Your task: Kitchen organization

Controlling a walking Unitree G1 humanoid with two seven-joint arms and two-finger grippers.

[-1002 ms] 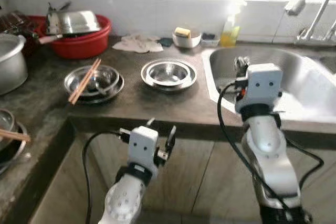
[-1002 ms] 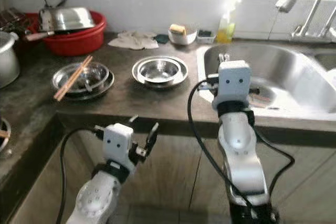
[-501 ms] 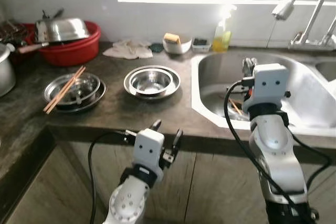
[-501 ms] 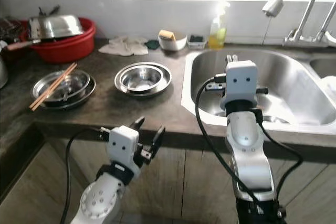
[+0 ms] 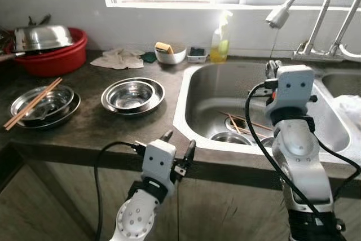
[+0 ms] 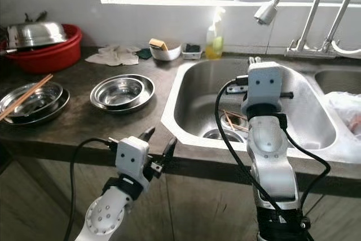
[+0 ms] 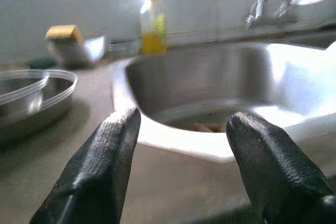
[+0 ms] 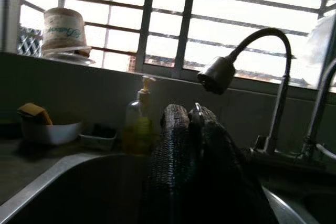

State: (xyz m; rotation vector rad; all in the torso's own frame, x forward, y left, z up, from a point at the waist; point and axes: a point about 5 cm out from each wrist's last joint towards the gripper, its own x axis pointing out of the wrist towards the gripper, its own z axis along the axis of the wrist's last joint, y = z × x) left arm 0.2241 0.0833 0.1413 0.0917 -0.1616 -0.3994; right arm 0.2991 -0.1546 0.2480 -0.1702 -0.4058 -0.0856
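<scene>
A steel sink point(image 5: 225, 83) lies ahead, with chopsticks point(image 5: 242, 121) and a steel bowl point(image 5: 227, 137) at its bottom. On the dark counter to its left sits a steel bowl point(image 5: 133, 94). Farther left are stacked steel dishes point(image 5: 45, 105) with chopsticks point(image 5: 32, 103) across them. My left gripper point(image 5: 177, 142) is open and empty, low in front of the counter edge and pointing toward the sink. My right gripper point(image 5: 272, 66) is shut and raised over the sink's front right part, with nothing seen in it; its fingers point(image 8: 194, 114) press together.
A red basin point(image 5: 51, 57) holding a steel pot point(image 5: 42, 36) stands at the back left. A rag point(image 5: 118, 58), a white bowl with a sponge point(image 5: 169, 53) and a soap bottle point(image 5: 220, 40) line the wall. Faucet point(image 5: 299, 4) arches over the sink; a plastic bag point(image 5: 350, 108) lies right.
The camera has shifted right along the counter, so the sink now sits in the middle and the dishes at the left. Both arms keep about the same pose.
</scene>
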